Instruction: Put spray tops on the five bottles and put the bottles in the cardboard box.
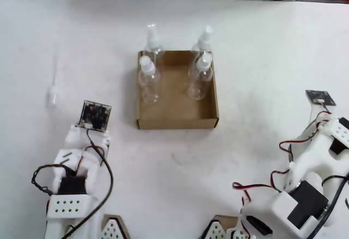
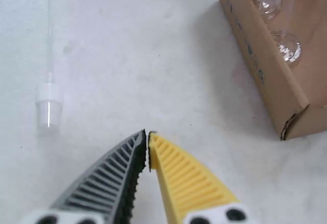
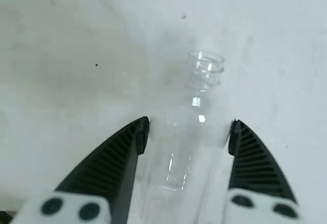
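Well, closest in: left end effector (image 2: pixel 148 133) pinched shut, holding nothing. Right end effector (image 3: pixel 188 124) spread wide, seeming to hold a bare bottle (image 3: pixel 203 75) by its sides, open neck pointing straight out ahead. A little ahead of the left end effector and off to the left: last spray top (image 2: pixel 48 112), flat on the white counter (image 1: pixel 262 48), fat end nearer, thin tube pointing far away. Much nearer the left end effector than the right one. Farther out, in the middle: cardboard box (image 1: pixel 177 122) with four topped bottles (image 1: pixel 148 81) standing up. Two clearly inside; two at the far wall, hard to tell whether inside or just behind.
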Controlling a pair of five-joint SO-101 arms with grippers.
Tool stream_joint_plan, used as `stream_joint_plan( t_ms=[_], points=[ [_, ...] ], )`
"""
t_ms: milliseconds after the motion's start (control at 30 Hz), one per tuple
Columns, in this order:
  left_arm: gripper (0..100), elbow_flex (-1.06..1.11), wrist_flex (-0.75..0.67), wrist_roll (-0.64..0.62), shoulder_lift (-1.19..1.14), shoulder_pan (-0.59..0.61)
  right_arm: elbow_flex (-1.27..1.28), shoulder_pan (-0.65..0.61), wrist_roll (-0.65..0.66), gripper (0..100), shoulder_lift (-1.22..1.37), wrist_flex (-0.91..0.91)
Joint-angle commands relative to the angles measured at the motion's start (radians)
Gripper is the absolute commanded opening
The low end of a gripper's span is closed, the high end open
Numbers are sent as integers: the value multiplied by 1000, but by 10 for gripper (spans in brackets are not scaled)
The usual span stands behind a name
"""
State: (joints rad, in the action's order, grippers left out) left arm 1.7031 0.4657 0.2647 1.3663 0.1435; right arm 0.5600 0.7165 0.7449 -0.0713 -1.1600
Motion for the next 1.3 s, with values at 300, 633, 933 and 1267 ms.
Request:
stream_joint_plan(
  t_ms=[300,633,933,1267],
  points=[
    [24,-5,0,8,5,-4,-63,87,-110,233,-42,-61],
    [24,-5,0,8,5,-4,-6,45,-189,234,-31,62],
    [24,-5,0,8,5,-4,52,42,-236,234,-31,125],
    [24,-5,0,8,5,-2,52,41,-288,234,-30,125]
  ],
)
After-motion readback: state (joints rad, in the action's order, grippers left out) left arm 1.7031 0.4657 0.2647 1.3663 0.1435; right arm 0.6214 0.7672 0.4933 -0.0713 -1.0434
